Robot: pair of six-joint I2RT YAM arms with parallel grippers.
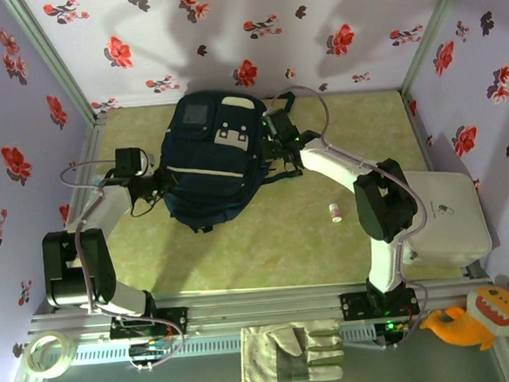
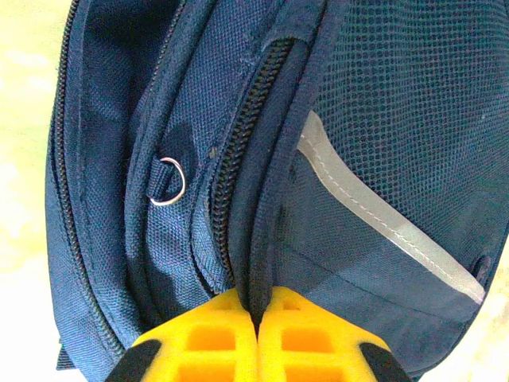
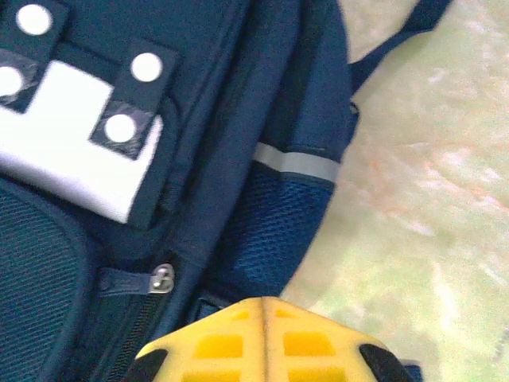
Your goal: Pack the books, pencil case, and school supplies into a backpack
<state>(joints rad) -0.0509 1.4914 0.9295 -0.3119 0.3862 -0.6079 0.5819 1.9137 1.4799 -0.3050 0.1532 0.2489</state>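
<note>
The dark navy backpack point(image 1: 213, 163) lies front-up on the tabletop point(image 1: 267, 251), toward its far edge. Its grey-white front patch point(image 3: 71, 159) and white stripe point(image 2: 374, 215) face upward, and the zipper point(image 2: 238, 159) seen from the left wrist is drawn closed. The left fingers point(image 2: 262, 338) are pinched on a fold of the bag's fabric beside that zipper, at the pack's left flank. The right fingers point(image 3: 270, 342) are pressed together at the pack's right edge, near a zipper pull point(image 3: 161, 278) — whether they hold anything cannot be told. A small white tube with a pink end point(image 1: 335, 212) lies loose on the tabletop, well apart from the bag and beside the right arm point(image 1: 344, 163). By this evidence the packing looks finished. The books and pencil case are presumably inside, though the interior is hidden, and the tube need not go in for the bag to be counted packed.
</note>
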